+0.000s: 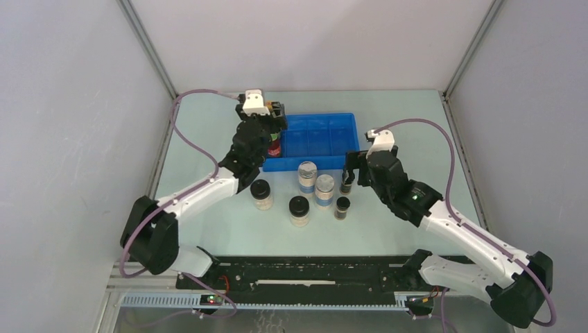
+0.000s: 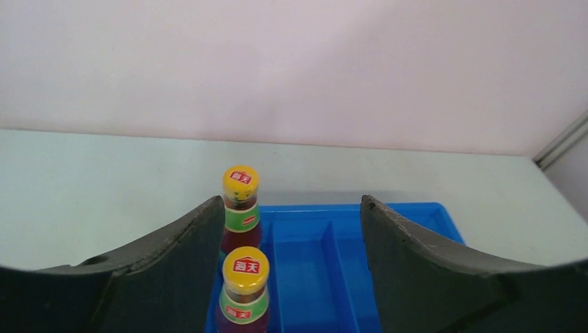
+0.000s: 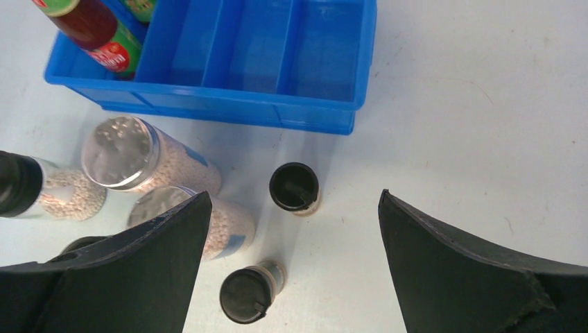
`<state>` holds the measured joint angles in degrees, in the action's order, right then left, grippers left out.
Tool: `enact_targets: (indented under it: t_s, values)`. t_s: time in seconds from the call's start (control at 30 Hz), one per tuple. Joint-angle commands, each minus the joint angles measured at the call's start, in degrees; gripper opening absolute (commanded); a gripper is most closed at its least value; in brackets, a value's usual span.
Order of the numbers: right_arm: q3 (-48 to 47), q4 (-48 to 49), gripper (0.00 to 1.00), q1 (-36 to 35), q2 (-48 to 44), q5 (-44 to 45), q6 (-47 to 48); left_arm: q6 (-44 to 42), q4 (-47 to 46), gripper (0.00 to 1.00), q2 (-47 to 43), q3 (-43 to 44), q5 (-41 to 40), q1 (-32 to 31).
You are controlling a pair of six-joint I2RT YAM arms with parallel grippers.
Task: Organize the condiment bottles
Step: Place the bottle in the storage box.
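2 red-labelled bottles (image 2: 244, 284) in tray (image 1: 326, 149), 6 others on bench (image 1: 208, 125). Left end effector (image 2: 291, 202) and right end effector (image 1: 352, 166) spread wide, empty. Centre right over vial (image 3: 295, 187), descend straight.

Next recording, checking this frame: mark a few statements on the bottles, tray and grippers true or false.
1. Both red bottles stand in the tray. True.
2. The right gripper is shut on a vial. False: it is open and holds nothing; both vials stand on the table.
3. The left gripper is open and holds nothing. True.
4. The silver-lidded jars are in the tray. False: they stand on the table, outside the tray.
5. The black-lidded jars lie on their sides. False: both stand upright.
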<state>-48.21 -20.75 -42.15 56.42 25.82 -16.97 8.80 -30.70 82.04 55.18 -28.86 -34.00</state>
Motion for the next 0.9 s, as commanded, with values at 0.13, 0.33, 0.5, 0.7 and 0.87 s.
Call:
enact_targets:
  t_s: [0.13, 0.33, 0.5, 0.7, 0.87]
  values:
    - [-6.4, -1.2, 0.99, -1.0, 0.4, 0.1, 2.0, -1.9, 1.8, 0.77, -9.4, -0.4, -3.3, -4.4]
    - [-8.7, -1.4, 0.99, -1.3, 2.5, -2.2, 3.1, -1.7, 3.0, 0.78, -14.8, -2.2, -4.9, -7.4]
    - [-10.4, -1.5, 0.99, -2.2, 4.7, -2.8, 4.0, -1.2, 3.8, 0.78, -18.0, -3.4, -6.1, -9.4]
    - [-14.1, -3.6, 0.99, -3.2, 8.6, -4.1, 5.1, -0.7, 4.1, 0.78, -21.3, -5.2, -6.9, -10.8]
    - [-17.7, -6.1, 0.99, -3.3, 12.9, -6.6, 5.1, -0.5, 4.8, 0.78, -23.7, -6.9, -8.0, -12.0]
